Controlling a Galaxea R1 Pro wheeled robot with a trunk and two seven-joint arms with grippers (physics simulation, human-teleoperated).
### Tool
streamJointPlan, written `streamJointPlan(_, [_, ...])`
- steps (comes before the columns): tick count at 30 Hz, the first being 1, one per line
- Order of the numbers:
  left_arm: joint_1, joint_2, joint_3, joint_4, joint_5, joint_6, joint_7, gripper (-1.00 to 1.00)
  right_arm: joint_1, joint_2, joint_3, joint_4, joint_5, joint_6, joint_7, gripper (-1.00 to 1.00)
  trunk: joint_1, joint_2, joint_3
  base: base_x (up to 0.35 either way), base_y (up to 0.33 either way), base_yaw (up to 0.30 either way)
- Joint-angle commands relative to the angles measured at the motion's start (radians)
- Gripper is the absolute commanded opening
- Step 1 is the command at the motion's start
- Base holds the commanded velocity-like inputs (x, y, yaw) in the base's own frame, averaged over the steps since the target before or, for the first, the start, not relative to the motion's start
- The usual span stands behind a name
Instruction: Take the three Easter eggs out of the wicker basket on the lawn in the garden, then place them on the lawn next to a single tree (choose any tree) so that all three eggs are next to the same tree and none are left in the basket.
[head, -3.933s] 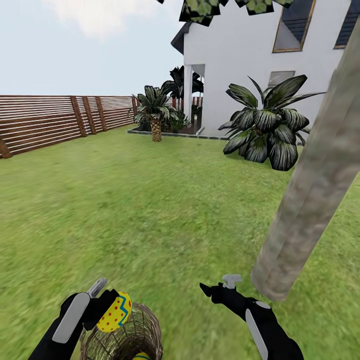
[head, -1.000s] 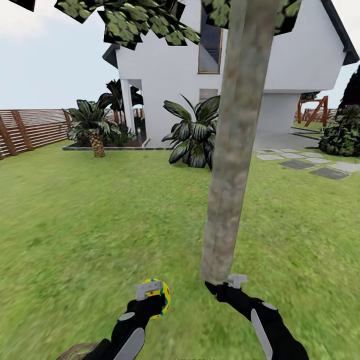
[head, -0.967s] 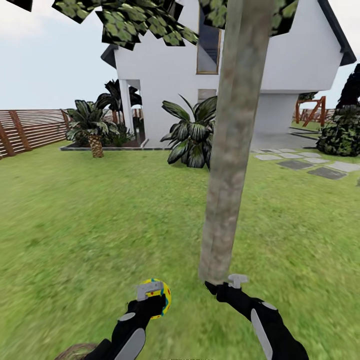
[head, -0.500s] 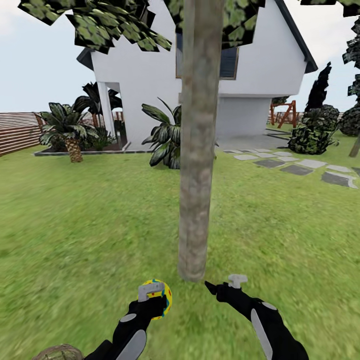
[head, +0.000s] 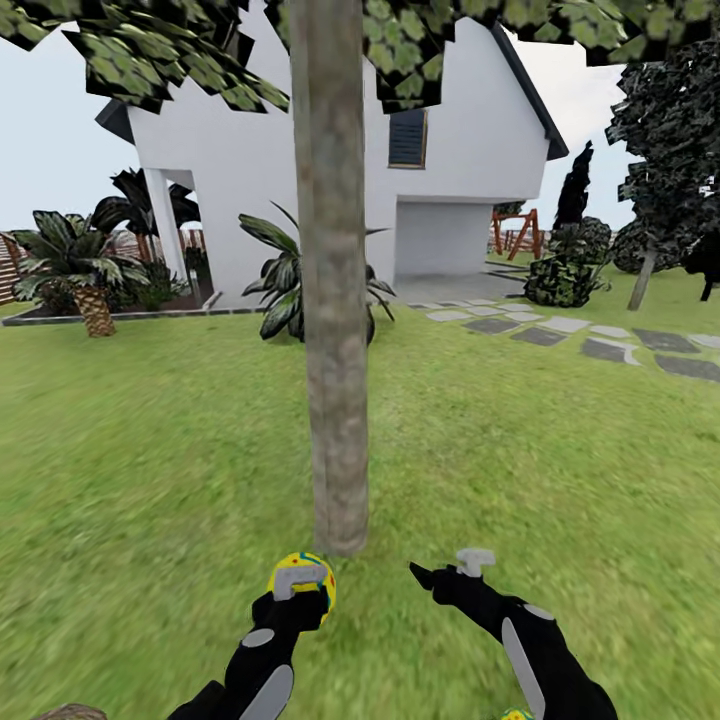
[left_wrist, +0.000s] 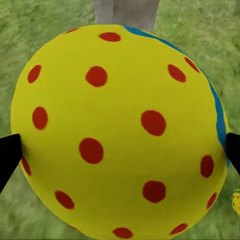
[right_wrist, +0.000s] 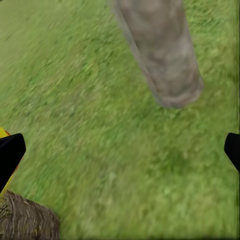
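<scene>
In the head view my left gripper is shut on a yellow Easter egg with red dots, held low over the lawn just in front of the tree's base. The tree has a thick grey-brown trunk rising straight ahead. The left wrist view shows the same egg close up between the fingertips, and another small egg on the grass. My right gripper hangs open and empty to the trunk's right. The wicker basket peeks in at the bottom left, also the basket in the right wrist view.
A white house stands behind, with a broad-leaved dark plant and a small palm before it. Grey stepping stones run across the right. Dark trees stand far right. A sliver of egg shows at the bottom edge.
The whole view has swung right, so the trunk sits further left in the picture and the basket has slid to the bottom corner. The left gripper still holds the egg.
</scene>
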Motion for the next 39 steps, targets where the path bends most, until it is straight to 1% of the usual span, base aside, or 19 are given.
streamJointPlan(1, [-0.001,0.001,-0.003,0.001,-0.001,0.002,0.008,-1.00,-0.001,0.001,-0.004,-0.001,-0.009,0.009,0.004,1.00,0.000,-0.001,0.000,-0.022,-0.129,-0.222])
streamJointPlan(6, [-0.001,0.001,-0.003,0.005,-0.012,0.002,0.008,-1.00,-0.001,0.001,-0.004,-0.001,-0.009,0.009,0.004,1.00,0.000,-0.001,0.005,-0.006,-0.116,-0.222])
streamJointPlan(17, [-0.001,0.001,-0.003,0.005,-0.013,0.002,0.008,-1.00,-0.001,0.001,-0.004,-0.001,-0.009,0.009,0.004,1.00,0.000,-0.001,0.018,-0.016,-0.093,-0.222])
streamJointPlan(33, [-0.001,0.001,-0.003,0.005,-0.013,0.002,0.008,-1.00,-0.001,0.001,-0.004,-0.001,-0.009,0.009,0.004,1.00,0.000,-0.001,0.037,-0.238,-0.144,-0.222])
streamJointPlan(39, [-0.001,0.001,-0.003,0.009,-0.013,0.002,0.008,-1.00,-0.001,0.001,-0.004,-0.001,-0.007,0.010,0.000,1.00,0.000,-0.001,0.039,-0.046,-0.031,-0.089])
